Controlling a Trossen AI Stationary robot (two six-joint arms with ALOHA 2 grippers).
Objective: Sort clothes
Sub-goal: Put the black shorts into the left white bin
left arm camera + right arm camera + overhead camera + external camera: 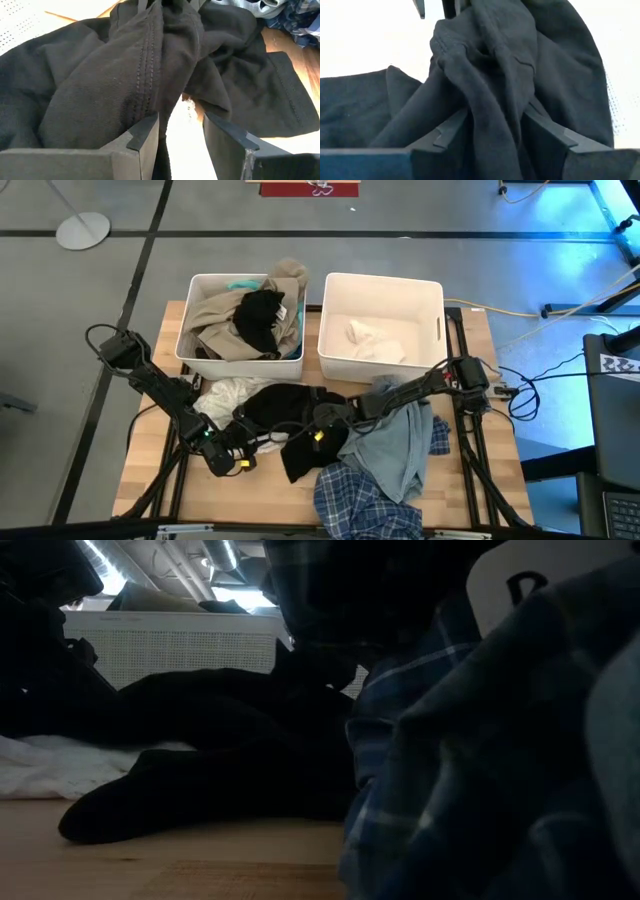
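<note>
From above I see the black garment (285, 415) spread across the middle of the table (150, 470), just in front of the left bin (240, 360), with my left gripper (228, 460) at its near-left edge and my right gripper (325, 425) buried in its right side, beside the denim piece (400, 450) and the plaid shirt (365, 505). At table height the black cloth lies humped on the wood beside white fabric (40, 765), plaid crowding the lens. Through the left wrist, my fingers (142, 135) stand parted with nothing between them, black folds just ahead. Through the right wrist, the fingers (447, 130) stand part open around a thick fold of the black garment. I'd close and lift slowly with the right, checking that only black cloth comes up.
</note>
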